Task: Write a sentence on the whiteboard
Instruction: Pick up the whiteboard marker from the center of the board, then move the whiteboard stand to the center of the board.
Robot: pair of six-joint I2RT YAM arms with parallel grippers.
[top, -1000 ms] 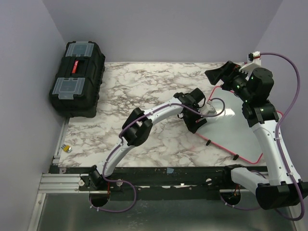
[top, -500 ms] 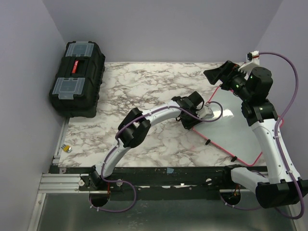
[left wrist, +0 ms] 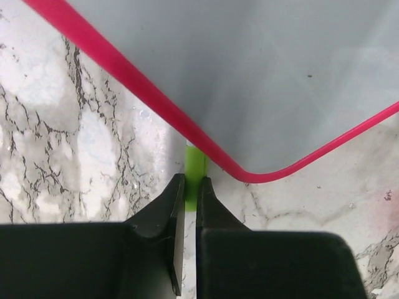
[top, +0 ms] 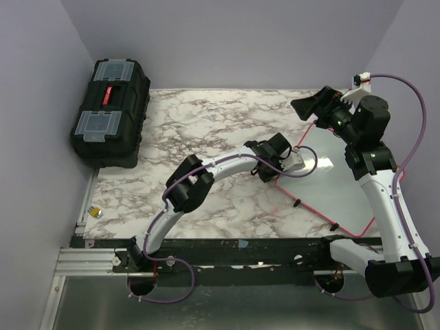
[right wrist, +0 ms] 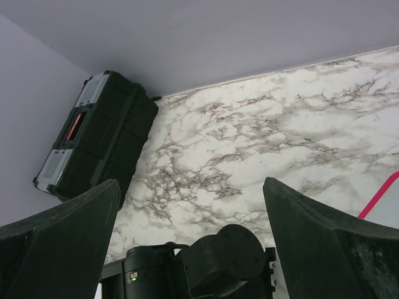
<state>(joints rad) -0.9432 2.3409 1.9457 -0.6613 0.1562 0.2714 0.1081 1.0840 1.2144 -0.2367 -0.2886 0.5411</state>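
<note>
Left fingers (left wrist: 159, 218) newly tight around green piece (left wrist: 194, 168), whiteboard (left wrist: 262, 81) corner just beyond

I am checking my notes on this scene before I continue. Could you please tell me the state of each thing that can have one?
left hand: shut on the green object.
right hand: open, holding nothing.
green object: gripped, beside the whiteboard's corner.
whiteboard: lying flat on the table, no writing visible.
toolbox: lid closed.
</note>
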